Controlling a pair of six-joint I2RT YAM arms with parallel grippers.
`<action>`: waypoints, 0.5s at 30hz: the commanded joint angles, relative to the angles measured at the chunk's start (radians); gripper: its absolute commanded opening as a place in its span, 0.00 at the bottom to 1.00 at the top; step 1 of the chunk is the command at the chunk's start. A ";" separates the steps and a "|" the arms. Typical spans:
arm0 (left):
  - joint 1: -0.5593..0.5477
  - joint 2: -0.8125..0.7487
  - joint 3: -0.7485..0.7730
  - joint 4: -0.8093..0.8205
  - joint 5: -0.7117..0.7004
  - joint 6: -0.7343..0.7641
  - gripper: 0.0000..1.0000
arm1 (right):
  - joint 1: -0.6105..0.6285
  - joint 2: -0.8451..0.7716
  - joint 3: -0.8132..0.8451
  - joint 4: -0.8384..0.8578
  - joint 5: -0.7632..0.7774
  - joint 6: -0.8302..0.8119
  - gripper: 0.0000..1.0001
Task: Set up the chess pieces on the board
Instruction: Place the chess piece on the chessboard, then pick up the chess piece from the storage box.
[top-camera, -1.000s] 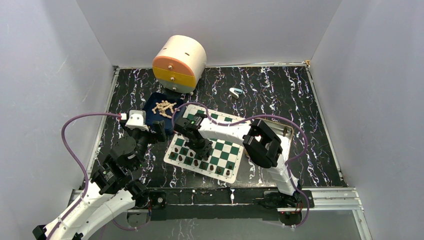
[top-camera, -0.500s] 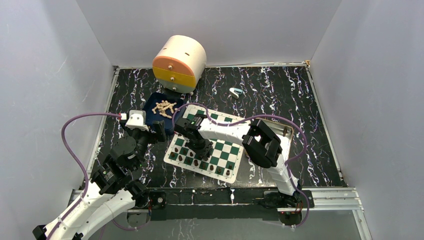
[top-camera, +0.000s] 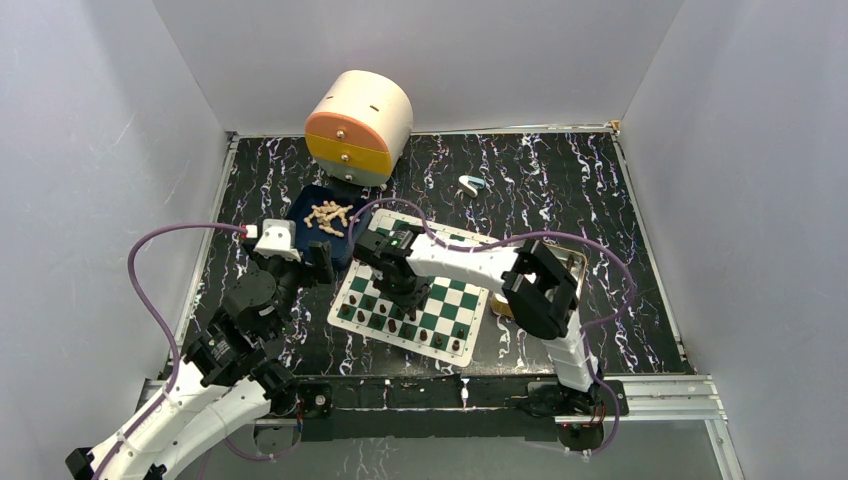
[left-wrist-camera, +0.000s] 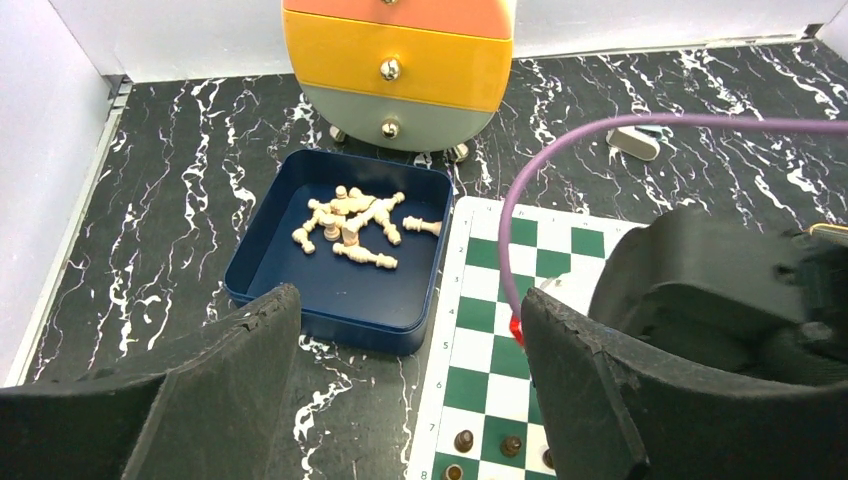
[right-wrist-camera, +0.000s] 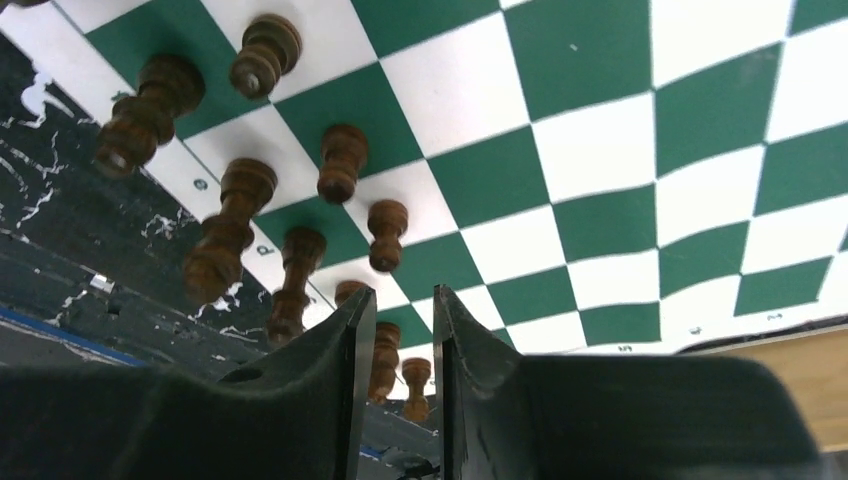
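The green-and-white board (top-camera: 452, 300) lies in the middle of the table. Several dark brown pieces (top-camera: 400, 325) stand in two rows along its near edge. My right gripper (top-camera: 407, 293) hangs low over the board's middle, just behind those rows. In the right wrist view the fingers (right-wrist-camera: 400, 300) stand a narrow gap apart with nothing between them, and dark pieces (right-wrist-camera: 343, 160) stand beyond. The pale beige pieces (left-wrist-camera: 350, 220) lie in a heap in the blue tray (left-wrist-camera: 260, 260). My left gripper (left-wrist-camera: 410, 300) is wide open and empty, above the table by the board's left edge (left-wrist-camera: 490, 310).
A round drawer unit (top-camera: 358, 125) in cream, orange and yellow stands behind the blue tray (top-camera: 300, 215). A small white-and-blue object (top-camera: 470, 184) lies at the back. A brass-rimmed tray (top-camera: 575, 262) sits under my right arm. A purple cable (left-wrist-camera: 560, 160) loops over the board.
My right arm's elbow has swung to the right and its gripper has shifted slightly over the board. My left arm has moved a little. The pieces stand as before.
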 joint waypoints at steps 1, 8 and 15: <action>-0.004 0.013 0.009 0.011 -0.005 0.004 0.78 | -0.006 -0.152 -0.040 0.009 0.049 0.023 0.37; -0.004 0.031 -0.001 0.020 0.003 0.004 0.79 | -0.012 -0.318 -0.113 0.031 0.182 0.106 0.32; -0.004 0.107 0.014 -0.003 0.025 0.002 0.80 | -0.064 -0.485 -0.274 -0.019 0.421 0.343 0.35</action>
